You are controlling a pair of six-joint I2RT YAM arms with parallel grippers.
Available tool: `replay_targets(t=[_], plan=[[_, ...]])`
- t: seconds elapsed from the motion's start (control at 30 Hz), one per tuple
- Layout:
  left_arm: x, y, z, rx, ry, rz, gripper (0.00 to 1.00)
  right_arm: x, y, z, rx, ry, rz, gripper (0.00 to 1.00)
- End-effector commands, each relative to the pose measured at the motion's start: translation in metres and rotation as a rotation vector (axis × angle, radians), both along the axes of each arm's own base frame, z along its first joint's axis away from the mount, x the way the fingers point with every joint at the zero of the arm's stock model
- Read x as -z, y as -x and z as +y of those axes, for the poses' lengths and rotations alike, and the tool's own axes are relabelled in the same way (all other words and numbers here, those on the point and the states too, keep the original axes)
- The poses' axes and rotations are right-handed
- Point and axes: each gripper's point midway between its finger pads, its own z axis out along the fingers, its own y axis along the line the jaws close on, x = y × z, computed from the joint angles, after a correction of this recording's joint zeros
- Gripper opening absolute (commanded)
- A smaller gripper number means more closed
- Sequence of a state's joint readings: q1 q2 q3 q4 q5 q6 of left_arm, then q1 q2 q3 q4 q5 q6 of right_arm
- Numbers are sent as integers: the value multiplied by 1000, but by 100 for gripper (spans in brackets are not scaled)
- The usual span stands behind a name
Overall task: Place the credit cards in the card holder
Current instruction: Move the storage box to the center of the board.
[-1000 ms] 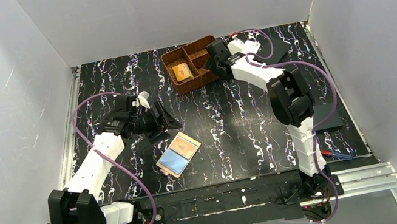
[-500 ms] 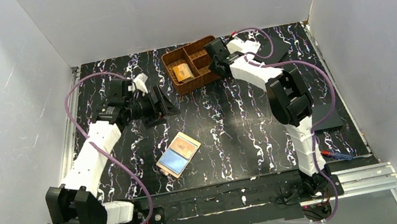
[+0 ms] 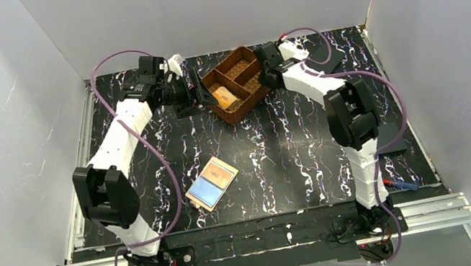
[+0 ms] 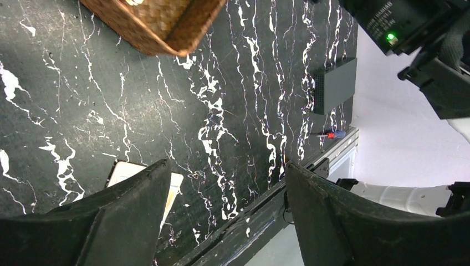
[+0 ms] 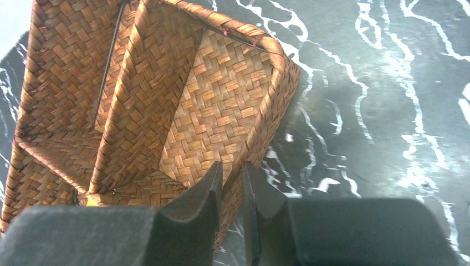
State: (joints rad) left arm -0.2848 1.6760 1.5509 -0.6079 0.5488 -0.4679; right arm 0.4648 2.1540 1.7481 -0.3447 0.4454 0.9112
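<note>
White walls (image 3: 210, 6) close in a black table (image 3: 280, 154) streaked with white veins. In the overhead view a brown woven basket (image 3: 251, 103) with three compartments sits at the upper centre of the frame, turned at an angle to the table edges. The credit cards (image 3: 224, 95) show as a small orange-gold stack lying in the compartment on the basket's left side. The card holder (image 3: 211, 183) lies open and flat below the middle of the frame, well apart from the basket, its orange face toward the basket and its blue face toward the near edge.

The right gripper (image 3: 265, 78) is at the basket's right side. In its wrist view the right gripper (image 5: 233, 169) has its two fingers drawn close together, one inside and one outside the rim of the basket (image 5: 221, 105), pinching the woven wall between them.

The left gripper (image 3: 198, 88) is just beside the basket's left side, at the upper left of the table. In its wrist view the left gripper (image 4: 227, 166) has its fingers spread wide with nothing between them; a corner of the basket (image 4: 161, 22) shows at the top of that frame, and a pale flat piece at the lower left, partly hidden by a finger, is probably the card holder.

A flat black square (image 3: 387, 139) lies by the right edge of the table.
</note>
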Motion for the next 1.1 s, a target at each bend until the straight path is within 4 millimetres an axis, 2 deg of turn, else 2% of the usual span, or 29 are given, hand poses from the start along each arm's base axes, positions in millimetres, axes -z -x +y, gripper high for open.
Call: replay_targets(t=[0.0,0.07,0.27,0.4,0.5,0.63,0.73,0.83,0.93,1.07], plan=[[-8,0,-13,43,32,22,73,-6,31,-34,-74,81,65,10],[2,-3,-19,49,36,49,73,-13,43,-41,-67,80,54,10],[48,-19,-30,-17,51,177,67,-9,82,-66,48,64,81,13],[75,-30,-43,-37,99,242,62,-4,108,-72,106,23,83,14],[91,-38,-51,-36,94,267,61,-6,123,-73,130,-1,63,18],[109,-48,-66,-13,95,296,61,-2,137,-64,76,-38,68,29],[112,-55,-79,9,113,305,61,-2,145,-60,-1,-1,98,43],[111,-64,-88,24,125,296,61,-18,151,-66,-129,108,80,53],[110,-70,-90,42,119,279,61,-51,151,-70,-304,236,8,69],[112,-70,-88,78,82,288,63,-94,148,-49,-591,326,-73,91]])
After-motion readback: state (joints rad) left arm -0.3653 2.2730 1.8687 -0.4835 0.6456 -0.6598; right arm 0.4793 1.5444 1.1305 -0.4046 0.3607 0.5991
